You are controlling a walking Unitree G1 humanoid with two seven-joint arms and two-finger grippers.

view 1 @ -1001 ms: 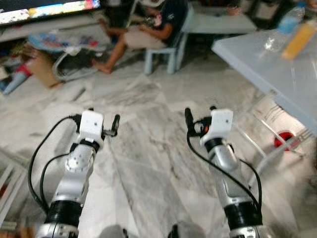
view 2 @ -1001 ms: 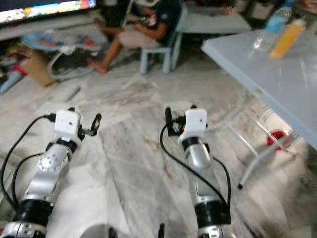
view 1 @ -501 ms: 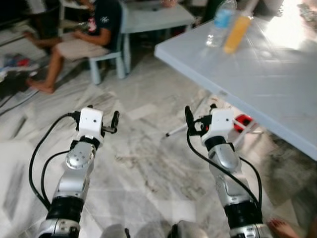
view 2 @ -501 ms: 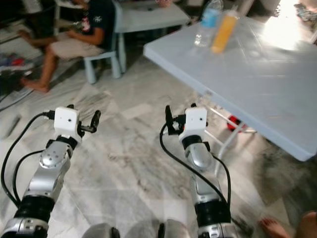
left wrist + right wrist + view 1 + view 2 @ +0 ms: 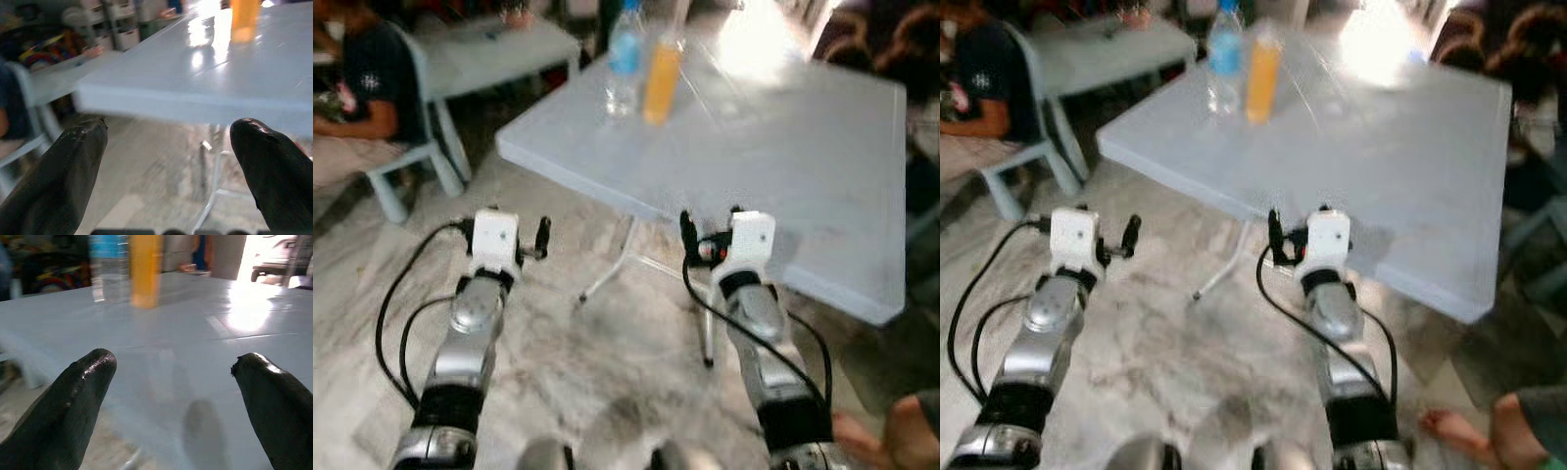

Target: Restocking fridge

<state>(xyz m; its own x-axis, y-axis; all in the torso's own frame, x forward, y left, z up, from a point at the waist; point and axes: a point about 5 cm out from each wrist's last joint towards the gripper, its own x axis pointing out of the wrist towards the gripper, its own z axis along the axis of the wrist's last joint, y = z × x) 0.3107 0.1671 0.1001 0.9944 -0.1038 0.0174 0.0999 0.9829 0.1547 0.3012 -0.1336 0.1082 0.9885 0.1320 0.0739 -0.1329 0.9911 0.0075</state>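
Fingers spread, empty, on right gripper [image 5: 171, 396] and left gripper [image 5: 166, 161]. Orange bottle [image 5: 1262, 81] and water bottle [image 5: 1223, 61] stand upright at table's [image 5: 1400, 186] far corner; right gripper nearer.

No text I can read anywhere. The water bottle [image 5: 1224, 54] on the grey table [image 5: 1400, 166] carries a blue label band, too blurred for any letters or brand. The orange bottle [image 5: 1262, 76], just beside the water bottle on that table, shows no print I can make out. The seated person's dark shirt [image 5: 984, 83], well off the table's far corner, has a small pale mark on the sleeve; shape unreadable. My wrist views give the two bottles only as smears of colour, no lettering. No numbers or signs legible on the table top.
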